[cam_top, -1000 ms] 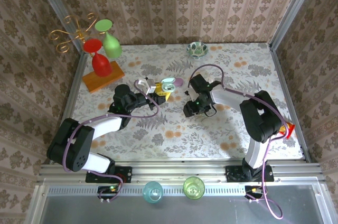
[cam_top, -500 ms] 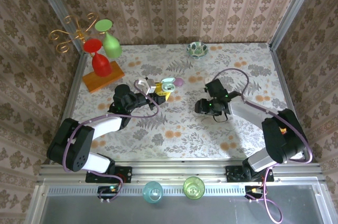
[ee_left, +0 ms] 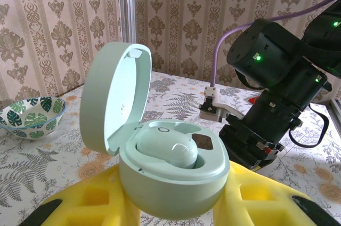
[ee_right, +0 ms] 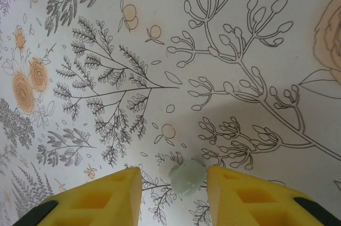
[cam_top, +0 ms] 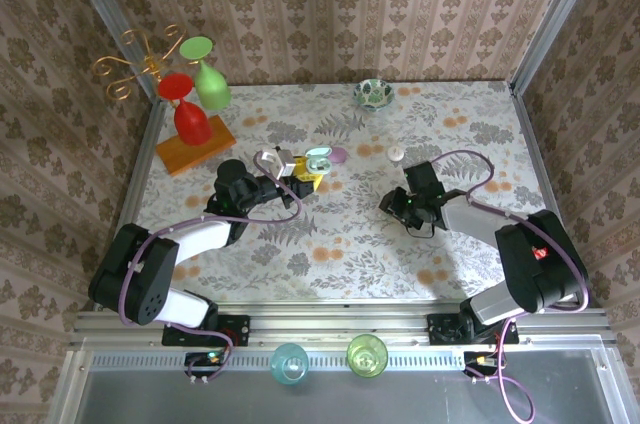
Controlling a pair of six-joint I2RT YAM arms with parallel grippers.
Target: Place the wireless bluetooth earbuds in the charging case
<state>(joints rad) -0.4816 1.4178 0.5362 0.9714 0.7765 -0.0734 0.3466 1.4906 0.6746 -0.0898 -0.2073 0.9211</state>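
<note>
My right gripper (ee_right: 174,182) straddles the bud (ee_right: 186,177), jaws loose, not yet pinching. I should centre it, then squeeze gently. My left gripper (ee_left: 170,202) clamps the case (ee_left: 173,175).

Bench (cam_top: 330,244) centre between arms bare, wide passage. Charging case (ee_left: 160,186): lid upright on 1 side walls that approach, left gripper (ee_left: 171,204) fingers flank base, top free. Lilac item (cam_top: 339,155) just beside case, crowds far side. Right arm (ee_left: 282,71) beyond case, apart. Earbud (ee_right: 186,177) between parted right gripper (ee_right: 174,180) fingers, bare bench ahead. 2 wine glasses (cam_top: 190,119), bowl (cam_top: 373,93) block far edge; small white item (cam_top: 396,153) near right arm
</note>
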